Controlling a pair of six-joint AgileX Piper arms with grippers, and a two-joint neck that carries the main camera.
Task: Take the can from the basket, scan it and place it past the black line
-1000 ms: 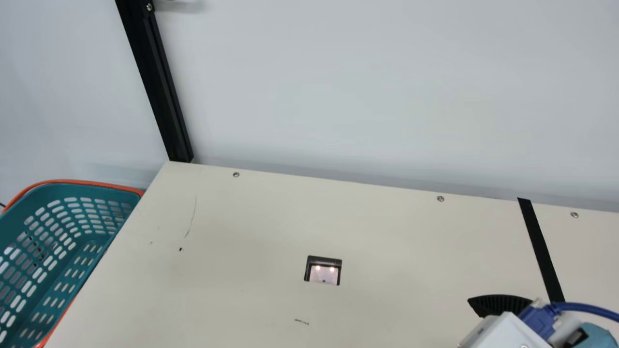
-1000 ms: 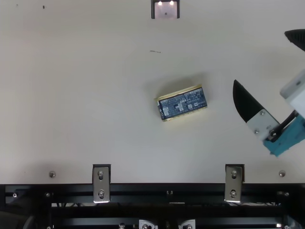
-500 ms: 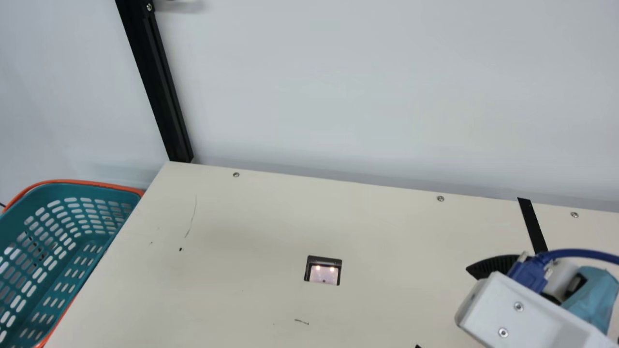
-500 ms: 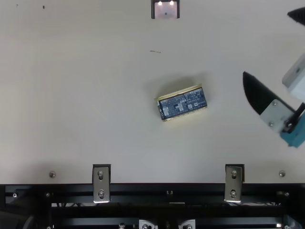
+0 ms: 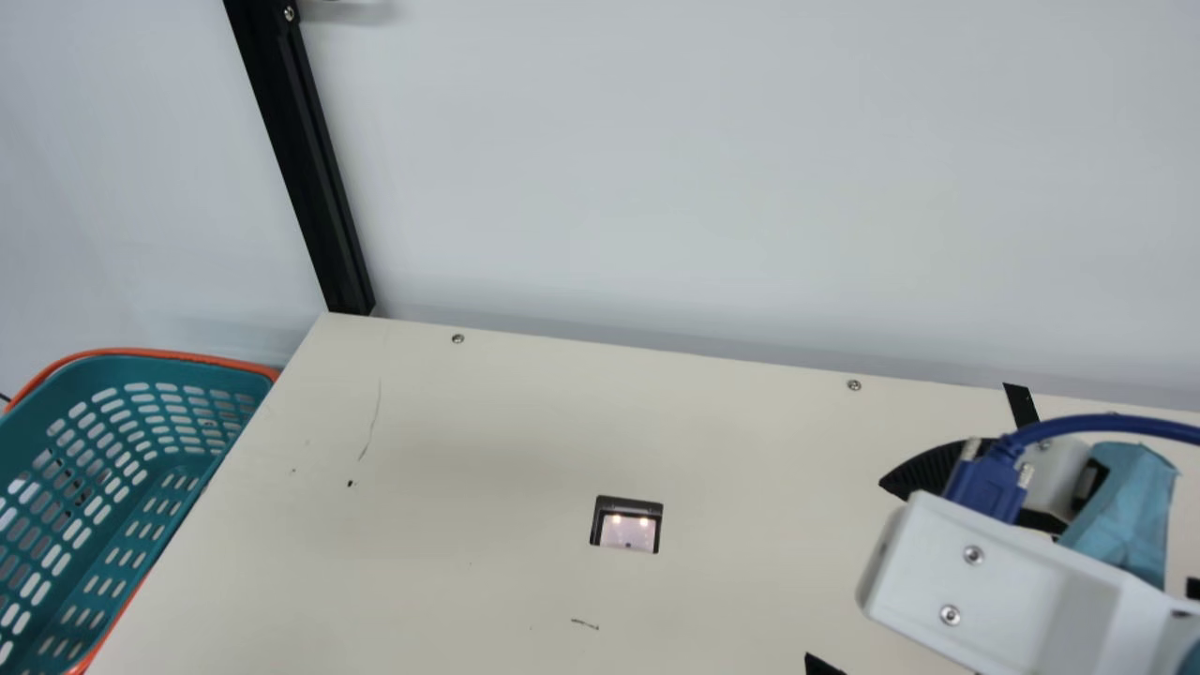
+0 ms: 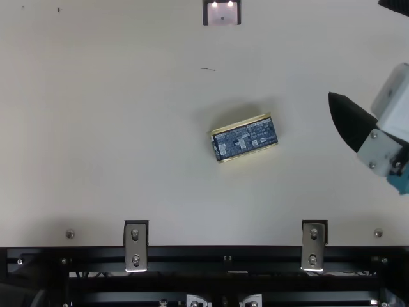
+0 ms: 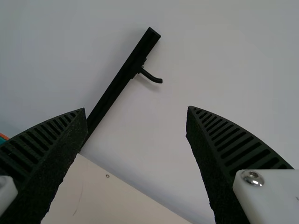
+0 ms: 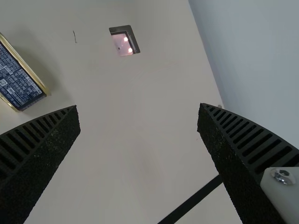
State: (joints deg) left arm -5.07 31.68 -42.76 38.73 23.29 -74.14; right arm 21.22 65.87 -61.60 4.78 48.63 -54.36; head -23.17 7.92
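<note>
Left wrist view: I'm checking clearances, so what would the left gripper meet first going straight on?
The left gripper would probably meet the pale wall beside the black post, though depth is unclear.

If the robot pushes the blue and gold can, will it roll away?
Probably not: the can looks flat-sided, so it may slide instead. It seems stiff, with straight metal-looking gold rims. Those shiny rims could be slippery.

Top view looks steeply down, sharing the scanner (image 6: 222,14) with main view
</note>
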